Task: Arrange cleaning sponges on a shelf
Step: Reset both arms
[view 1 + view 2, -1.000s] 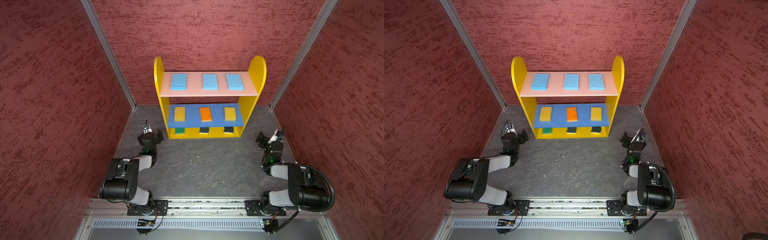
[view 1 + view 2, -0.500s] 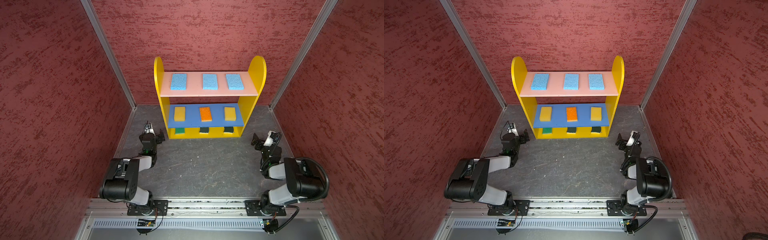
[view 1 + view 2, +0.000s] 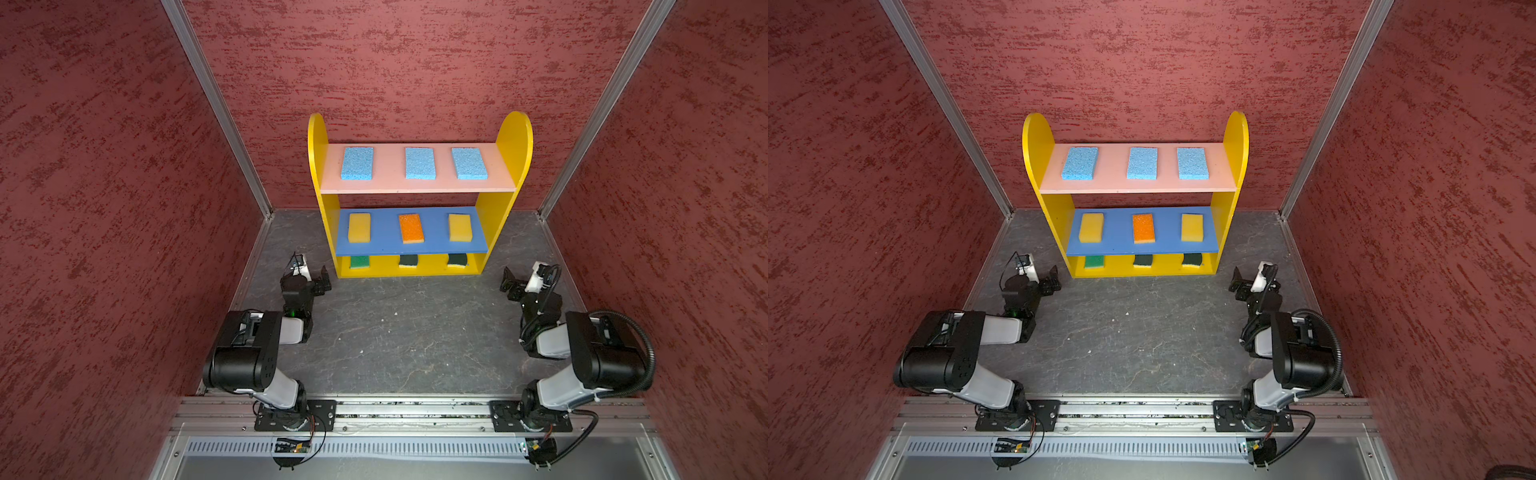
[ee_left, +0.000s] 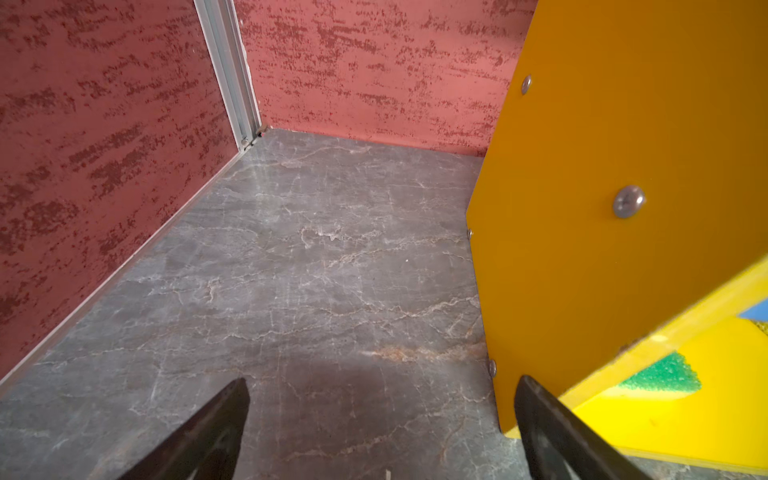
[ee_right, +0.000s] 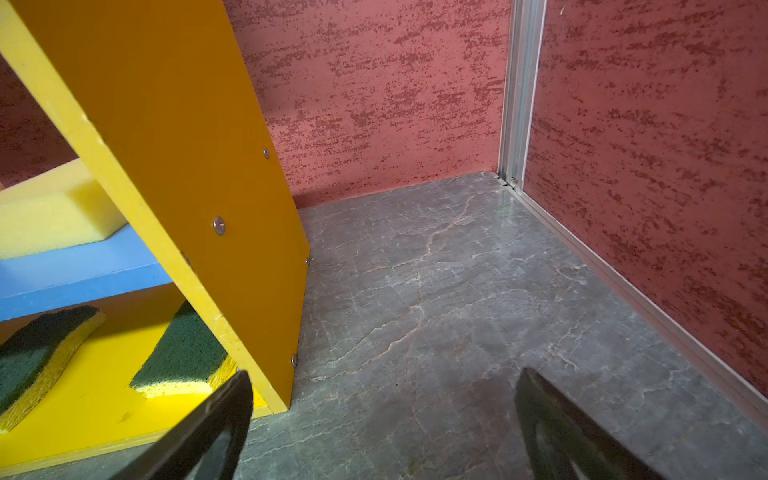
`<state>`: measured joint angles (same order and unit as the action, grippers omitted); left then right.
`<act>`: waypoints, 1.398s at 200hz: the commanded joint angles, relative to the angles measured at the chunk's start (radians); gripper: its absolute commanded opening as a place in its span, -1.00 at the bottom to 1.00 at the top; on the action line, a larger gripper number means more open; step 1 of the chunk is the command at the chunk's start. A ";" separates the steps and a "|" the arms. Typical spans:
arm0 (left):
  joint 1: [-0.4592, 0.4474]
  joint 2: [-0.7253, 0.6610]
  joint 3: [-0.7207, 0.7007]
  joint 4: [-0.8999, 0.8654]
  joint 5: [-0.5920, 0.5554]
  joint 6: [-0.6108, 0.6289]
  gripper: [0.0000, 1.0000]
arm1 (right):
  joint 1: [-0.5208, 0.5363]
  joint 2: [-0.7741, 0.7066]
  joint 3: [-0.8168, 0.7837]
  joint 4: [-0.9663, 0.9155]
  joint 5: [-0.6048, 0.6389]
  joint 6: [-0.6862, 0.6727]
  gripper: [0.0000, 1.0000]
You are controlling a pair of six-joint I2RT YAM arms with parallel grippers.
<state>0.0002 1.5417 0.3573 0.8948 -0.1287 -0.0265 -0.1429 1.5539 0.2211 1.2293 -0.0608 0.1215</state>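
The shelf [image 3: 513, 137] stands a little in front of the back wall. Three light blue cleaning sponges [image 3: 420, 163] lie in a row on its pink top board. On the blue middle board lie a yellow sponge [image 3: 359, 227], an orange-topped one [image 3: 411, 228] and another yellow one [image 3: 460, 227]. The yellow base holds a bright green sponge [image 3: 359, 262] and two dark green ones [image 3: 409, 260] [image 3: 457, 259]. My left gripper [image 3: 316, 284] hangs low beside the shelf's left panel [image 4: 602, 208], open and empty [image 4: 383, 380]. My right gripper [image 3: 510, 284] is low beside the right panel [image 5: 187, 124], open and empty [image 5: 385, 372].
Red textured walls [image 3: 104, 208] close in the left, right and back sides, with aluminium corner posts [image 3: 216, 108]. The floor [image 3: 407, 332] is grey marbled. A metal rail [image 3: 415, 409] along the front edge carries both arm bases.
The right gripper has drifted a little left and lower as its arm folded back. The left gripper has sunk slightly. No sponge has moved.
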 commanded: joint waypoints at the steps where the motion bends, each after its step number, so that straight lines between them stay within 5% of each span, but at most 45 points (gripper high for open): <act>1: 0.006 0.000 0.006 0.044 0.016 0.009 0.99 | 0.007 -0.002 0.016 0.020 -0.011 -0.031 0.98; 279: 0.006 -0.005 0.008 0.030 0.015 0.005 0.99 | 0.007 -0.005 0.016 0.018 -0.028 -0.033 0.98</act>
<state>0.0002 1.5417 0.3573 0.8982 -0.1276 -0.0269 -0.1410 1.5539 0.2214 1.2293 -0.0753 0.1146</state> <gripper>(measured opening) 0.994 0.989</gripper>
